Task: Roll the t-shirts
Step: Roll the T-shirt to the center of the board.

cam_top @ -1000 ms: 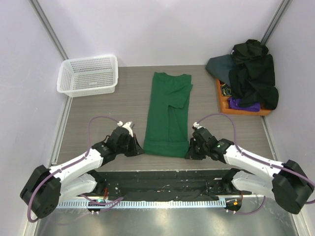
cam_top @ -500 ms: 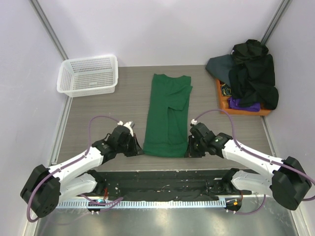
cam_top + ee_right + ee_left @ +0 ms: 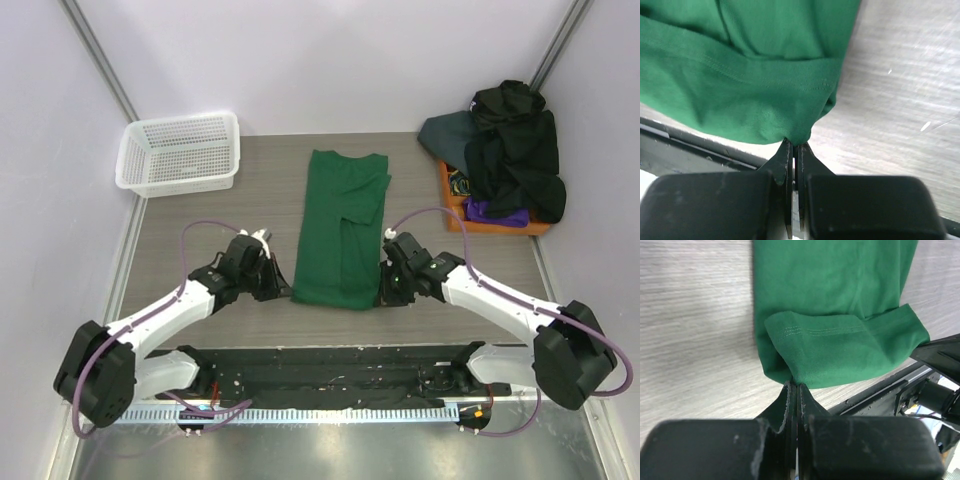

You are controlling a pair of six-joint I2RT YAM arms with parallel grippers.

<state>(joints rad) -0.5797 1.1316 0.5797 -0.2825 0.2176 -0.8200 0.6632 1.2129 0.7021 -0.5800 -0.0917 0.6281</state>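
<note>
A dark green t-shirt (image 3: 342, 225) lies on the table as a long narrow strip, collar end far, hem end near me. My left gripper (image 3: 284, 294) is shut on the hem's left corner (image 3: 790, 372). My right gripper (image 3: 383, 299) is shut on the hem's right corner (image 3: 805, 131). The near hem is lifted and folded a short way over the strip, forming a first fold (image 3: 840, 342), also seen in the right wrist view (image 3: 740, 95). More dark t-shirts (image 3: 515, 150) lie heaped at the far right.
A white mesh basket (image 3: 180, 152) stands at the far left. An orange tray (image 3: 495, 222) under the clothes heap sits far right. The black rail (image 3: 330, 360) runs along the table's near edge, just behind both grippers. Purple walls close in the sides.
Both grippers have moved away from me and up with the hem corners, folding the shirt's near edge over itself. The strip looks shorter at the near end.
</note>
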